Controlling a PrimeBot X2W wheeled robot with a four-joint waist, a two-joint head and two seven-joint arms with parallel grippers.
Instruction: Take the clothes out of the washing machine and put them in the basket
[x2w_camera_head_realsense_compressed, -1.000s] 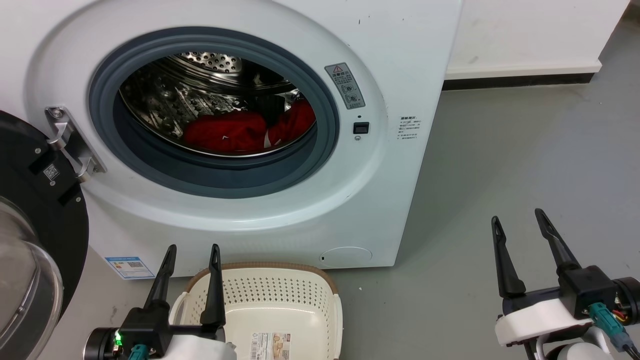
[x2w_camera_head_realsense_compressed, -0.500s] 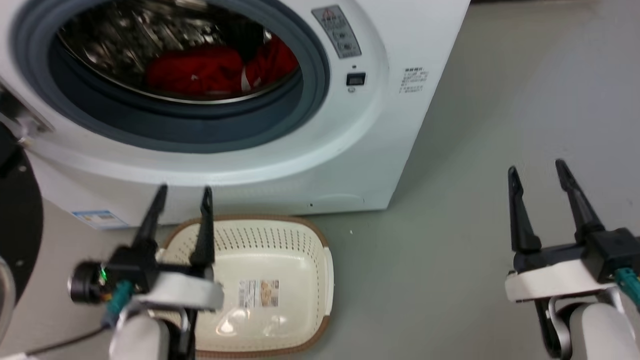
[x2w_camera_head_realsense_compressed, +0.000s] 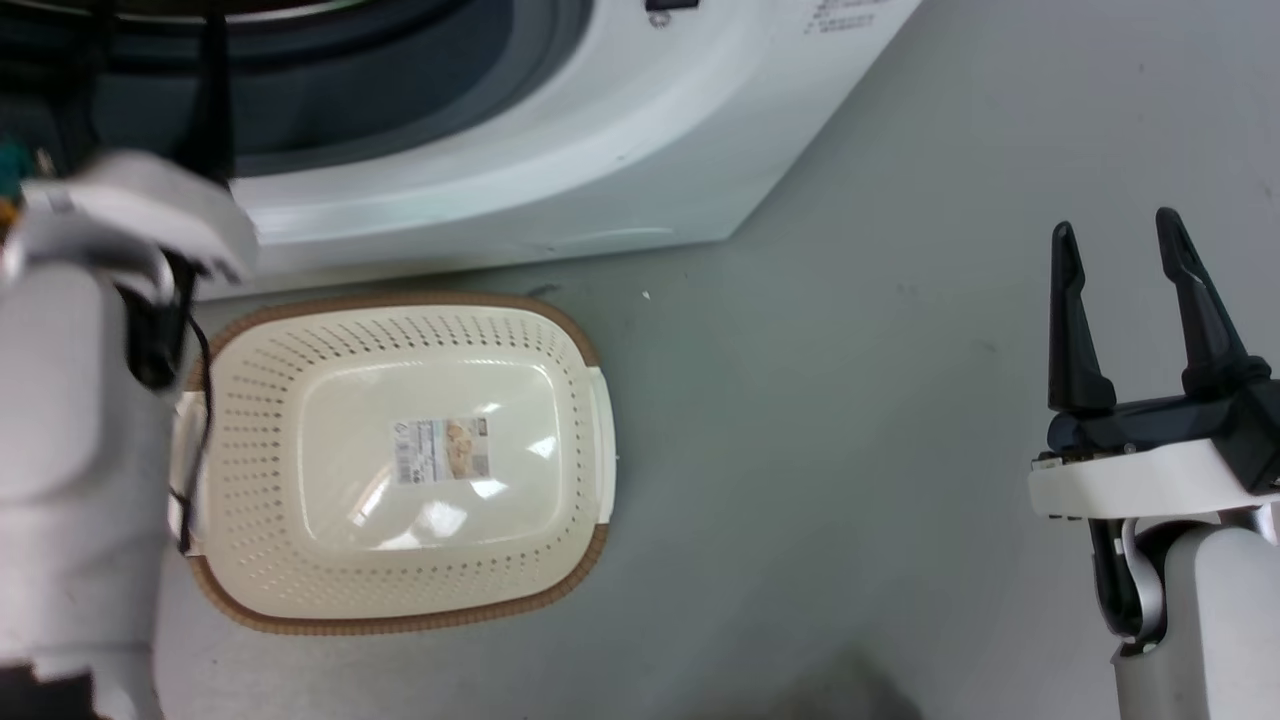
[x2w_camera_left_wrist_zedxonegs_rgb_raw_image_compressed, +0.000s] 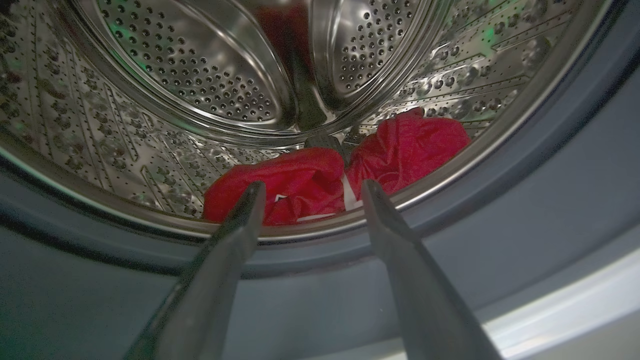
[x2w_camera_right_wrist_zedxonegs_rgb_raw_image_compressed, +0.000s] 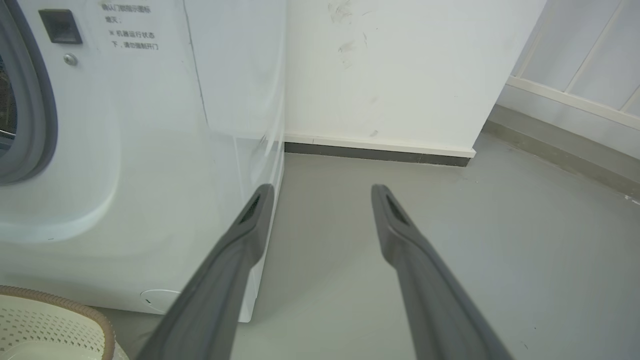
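Head view: the basket (x2w_camera_head_realsense_compressed: 250, 450) is sitting on the grey floor (x2w_camera_head_realsense_compressed: 850, 400) just before the washing machine (x2w_camera_head_realsense_compressed: 560, 150), while the right claw (x2w_camera_head_realsense_compressed: 1115, 222) is hanging open, well apart from it. Left wrist view: the left claw (x2w_camera_left_wrist_zedxonegs_rgb_raw_image_compressed: 312, 184) is pointing, spread wide and gripping nothing, at the clothes (x2w_camera_left_wrist_zedxonegs_rgb_raw_image_compressed: 295, 172) lying in the steel drum (x2w_camera_left_wrist_zedxonegs_rgb_raw_image_compressed: 200, 75). Right wrist view: the right claw is standing open above the floor beside the machine's corner

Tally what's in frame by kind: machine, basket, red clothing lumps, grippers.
washing machine: 1
basket: 1
clothes, red mounds in the drum: 2
grippers: 2, left gripper and right gripper, both open
Total: 6
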